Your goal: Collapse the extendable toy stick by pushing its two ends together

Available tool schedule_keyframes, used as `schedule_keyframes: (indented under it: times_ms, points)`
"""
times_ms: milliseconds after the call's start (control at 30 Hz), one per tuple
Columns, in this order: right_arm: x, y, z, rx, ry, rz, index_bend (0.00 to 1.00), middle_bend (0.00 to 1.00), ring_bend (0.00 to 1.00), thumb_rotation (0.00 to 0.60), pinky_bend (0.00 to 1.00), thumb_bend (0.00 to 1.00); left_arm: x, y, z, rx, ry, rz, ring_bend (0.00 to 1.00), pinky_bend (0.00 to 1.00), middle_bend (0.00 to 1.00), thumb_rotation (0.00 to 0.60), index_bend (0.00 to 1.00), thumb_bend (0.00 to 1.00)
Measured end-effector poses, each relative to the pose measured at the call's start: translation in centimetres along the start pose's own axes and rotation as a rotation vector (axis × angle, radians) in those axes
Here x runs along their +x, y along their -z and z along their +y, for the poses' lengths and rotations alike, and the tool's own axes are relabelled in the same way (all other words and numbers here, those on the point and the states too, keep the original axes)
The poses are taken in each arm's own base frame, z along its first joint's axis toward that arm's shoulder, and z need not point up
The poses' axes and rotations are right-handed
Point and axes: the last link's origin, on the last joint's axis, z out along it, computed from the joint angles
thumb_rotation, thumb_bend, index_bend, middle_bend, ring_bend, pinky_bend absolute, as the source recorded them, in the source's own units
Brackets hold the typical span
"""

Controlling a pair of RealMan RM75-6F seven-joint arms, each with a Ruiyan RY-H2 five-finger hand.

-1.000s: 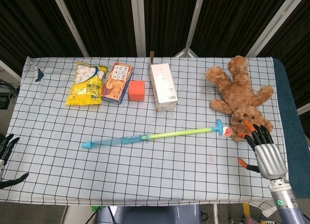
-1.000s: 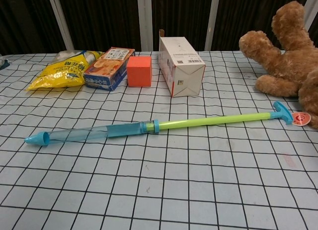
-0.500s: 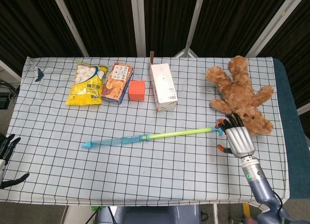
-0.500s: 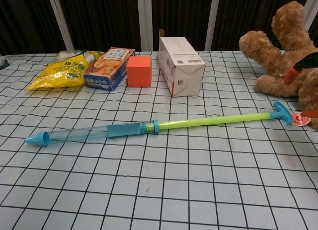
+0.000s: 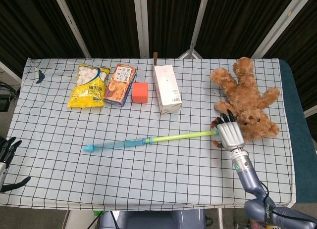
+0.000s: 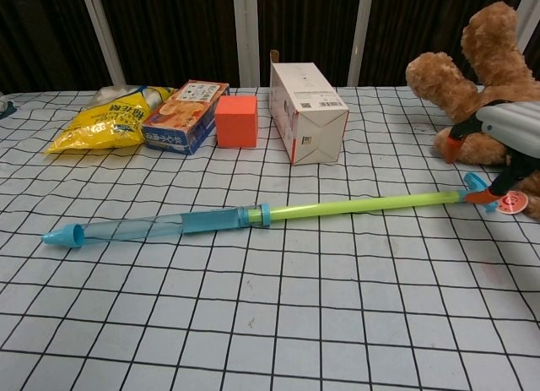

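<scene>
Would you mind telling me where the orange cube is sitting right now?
In the head view, the orange cube sits toward the table's far edge, left of centre, between the biscuit box and the white carton.

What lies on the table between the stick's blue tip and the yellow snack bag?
Nothing: in the head view the stretch from the stick tip up to the bag is bare checked cloth.

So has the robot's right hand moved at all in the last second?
Yes. The right hand has moved up-left in the head view, from beside the brown teddy bear to the blue-and-green toy stick's right end.
</scene>
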Motion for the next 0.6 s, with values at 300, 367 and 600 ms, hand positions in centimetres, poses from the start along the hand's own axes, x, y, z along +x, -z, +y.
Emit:
schedule_keyframes:
  times_ms: [300,367,600]
  points:
    - [-1.3,-1.6,-0.4,-0.027,0.025,-0.033,0.53,0.34,0.17,0.600,0.00,0.23,-0.1,-0.1,0.1,-0.004,0.003,-0.005,0.00,0.00,0.00,0.600,0.00,0.10]
    - [-1.5,-1.8,-0.4,-0.031,0.028,-0.040,0.53,0.34,0.17,0.600,0.00,0.24,-0.1,-0.2,0.1,-0.005,0.002,-0.004,0.00,0.00,0.00,0.600,0.00,0.10]
    - [-2.5,-2.6,-0.5,-0.044,0.036,-0.054,0.53,0.34,0.16,0.600,0.00,0.24,-0.2,-0.2,0.1,-0.001,0.002,-0.005,0.00,0.00,0.00,0.600,0.00,0.10]
